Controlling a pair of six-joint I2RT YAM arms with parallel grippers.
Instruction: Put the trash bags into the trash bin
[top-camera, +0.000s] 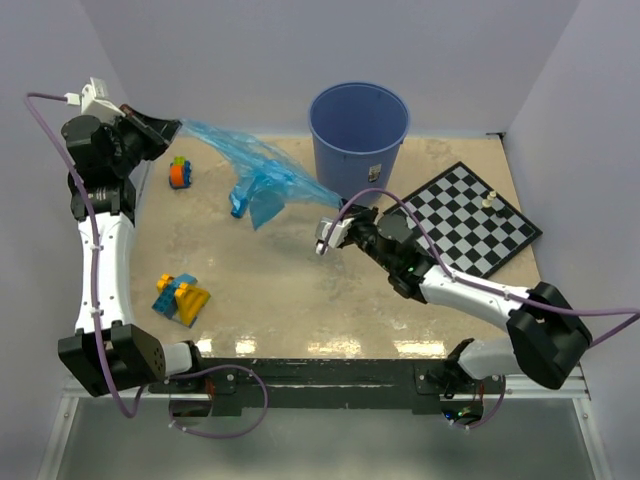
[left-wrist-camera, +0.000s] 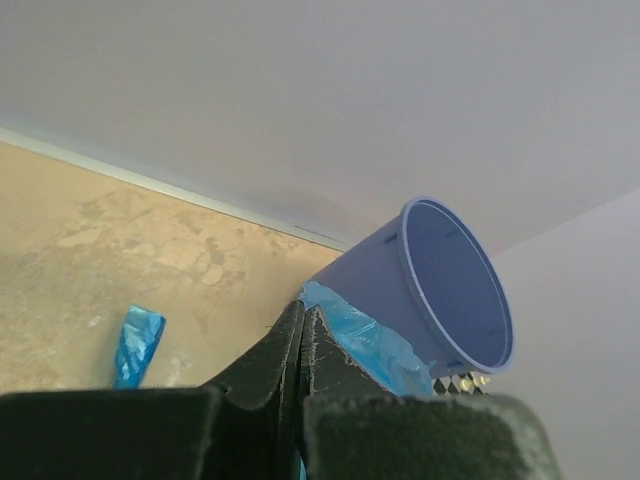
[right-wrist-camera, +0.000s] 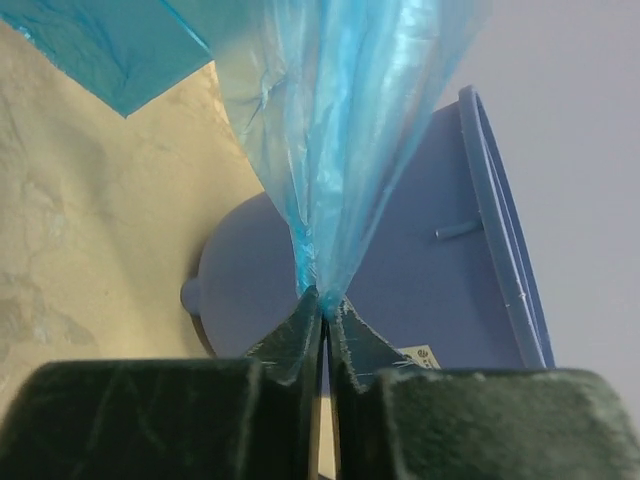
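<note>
Blue plastic film: one trash bag (top-camera: 255, 160), thin and crinkled, stretched as a long sheet between the two claws. It runs from 10 o'clock on the desk (top-camera: 280, 280) down toward the centre. A loose fold hangs from its middle. Whether that fold touches the desk cannot be told from above.

Left claw (left-wrist-camera: 303, 322): jaws pressed together, pinching the far-left end of the film, raised at the 10 o'clock corner.

Right claw (right-wrist-camera: 322, 305): jaws pressed together on a gathered edge of the film, near the desk's centre, just at 7 o'clock of the bucket.

Bucket (top-camera: 355, 160): round, blue, tapered, upright at 12 o'clock against the back wall, with a small white label on its side. No film lies inside it as seen from above; the sheet passes just beside its 8 o'clock side.

Small strip of blue film (left-wrist-camera: 138, 345): seen low over the desk in the left wrist view, apart from the pinched end.

Chessboard (top-camera: 470, 235): black and white, at 3 o'clock, turned cornerwise, two small pieces (top-camera: 490, 200) on its far edge.

Toy blocks (top-camera: 180, 172): orange, blue and green, at 10 o'clock, below the left claw.

Second block cluster (top-camera: 181, 298): blue and yellow, at 8 o'clock.
</note>
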